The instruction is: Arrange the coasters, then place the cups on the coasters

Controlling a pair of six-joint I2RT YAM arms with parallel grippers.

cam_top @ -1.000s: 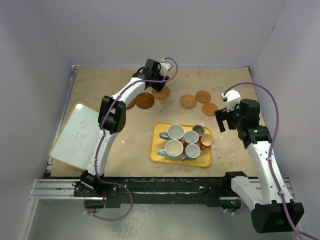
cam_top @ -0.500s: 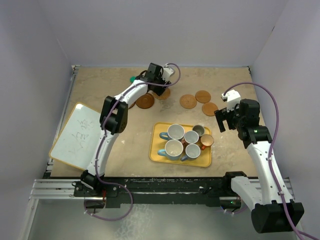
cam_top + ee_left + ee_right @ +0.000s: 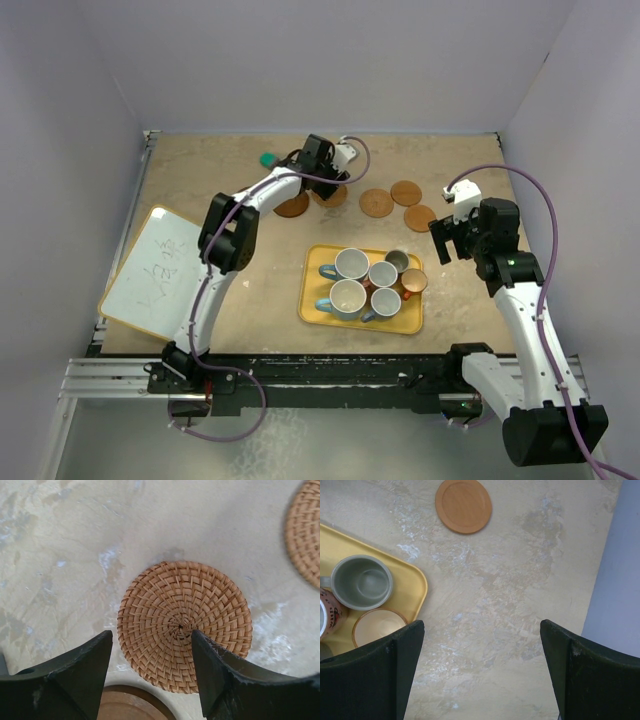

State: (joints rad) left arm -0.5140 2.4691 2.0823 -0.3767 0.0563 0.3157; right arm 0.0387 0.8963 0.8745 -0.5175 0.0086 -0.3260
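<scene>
Below left jaws, parted: woven coaster flat on table.

Left arm outstretched, right arm bent, jaws apart.

Overhead from behind the arm bases, wrist cameras close, facing down, right wrist shares yellow tray

woven wicker coaster, matt mottled table
</scene>
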